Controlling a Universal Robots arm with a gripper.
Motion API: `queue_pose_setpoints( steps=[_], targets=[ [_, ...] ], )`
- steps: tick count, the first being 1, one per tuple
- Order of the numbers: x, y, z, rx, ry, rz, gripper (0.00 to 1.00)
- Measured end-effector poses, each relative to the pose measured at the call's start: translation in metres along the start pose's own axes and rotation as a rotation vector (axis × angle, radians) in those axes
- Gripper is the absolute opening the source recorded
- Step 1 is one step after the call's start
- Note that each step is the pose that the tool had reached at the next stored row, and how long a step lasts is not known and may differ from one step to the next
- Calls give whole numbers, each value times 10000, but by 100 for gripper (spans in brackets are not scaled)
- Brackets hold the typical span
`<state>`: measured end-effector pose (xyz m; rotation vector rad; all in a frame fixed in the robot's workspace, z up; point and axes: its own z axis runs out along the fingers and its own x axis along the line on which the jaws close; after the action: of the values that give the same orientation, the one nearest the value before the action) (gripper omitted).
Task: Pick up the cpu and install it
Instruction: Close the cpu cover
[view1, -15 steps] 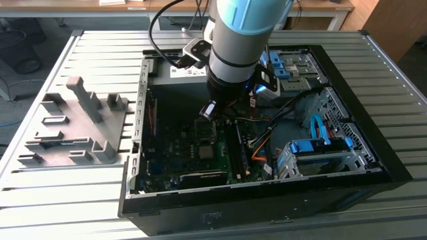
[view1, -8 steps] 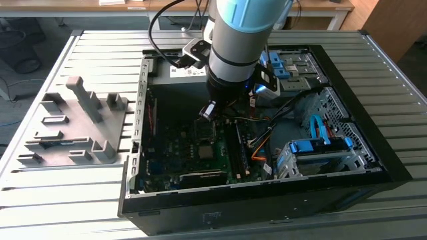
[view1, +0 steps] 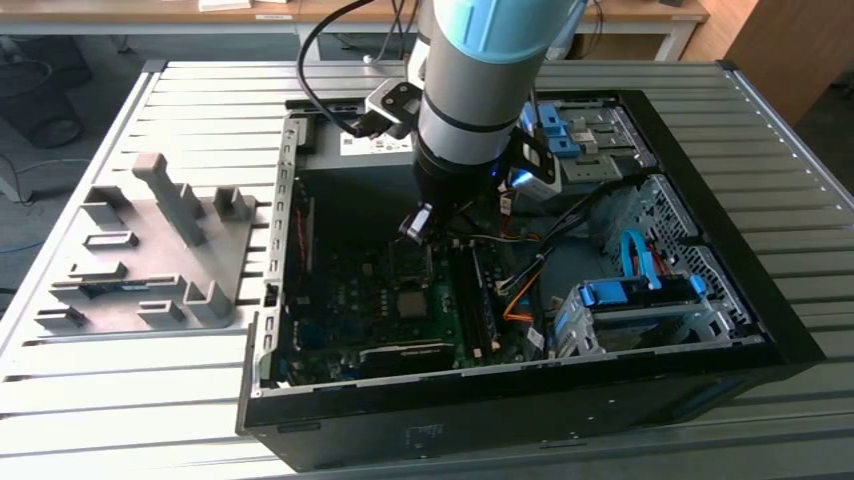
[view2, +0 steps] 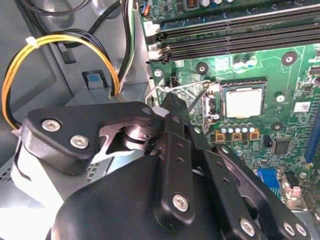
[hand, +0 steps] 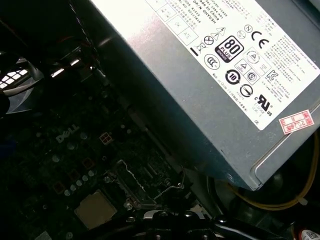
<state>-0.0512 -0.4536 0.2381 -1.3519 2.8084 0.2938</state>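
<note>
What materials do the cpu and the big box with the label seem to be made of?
The cpu: likely metal lid, dull silver-tan with a soft sheen, sitting in its socket. The big box: probably sheet metal, matte grey with folded edges, bearing a white paper-like label.

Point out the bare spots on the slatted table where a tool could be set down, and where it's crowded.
Free: the slatted grey metal table in front of the grey plastic fixture block, and its strip at the exterior view's right of the open black computer case. Crowded: inside the case, with cables, drive bays and the arm.
</note>
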Motion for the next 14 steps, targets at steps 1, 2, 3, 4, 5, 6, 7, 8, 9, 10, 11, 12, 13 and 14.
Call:
queue_pose_setpoints(
  steps=[1,2,3,4,5,6,7,8,9,10,11,12,13,14],
  targets=[
    [0,0,0,14,18,-1,10],
    [1,-1,-1,25,33,-2,10],
    [3,-1,-2,32,44,-1,10],
    [4,-2,-2,37,50,-1,10],
    [6,-4,-2,40,52,-3,10],
    [9,-6,-2,41,54,-3,10],
    [12,-9,-3,43,55,-4,10],
    [14,-10,-4,45,60,-4,10],
    [14,-11,-4,48,64,-3,10],
    [17,-12,-5,51,67,-3,10],
    [18,-13,-5,55,72,-3,10],
    [20,-15,-5,58,75,-4,10],
    [23,-17,-6,60,79,-4,10],
    [25,-19,-7,62,81,-4,10]
  ],
)
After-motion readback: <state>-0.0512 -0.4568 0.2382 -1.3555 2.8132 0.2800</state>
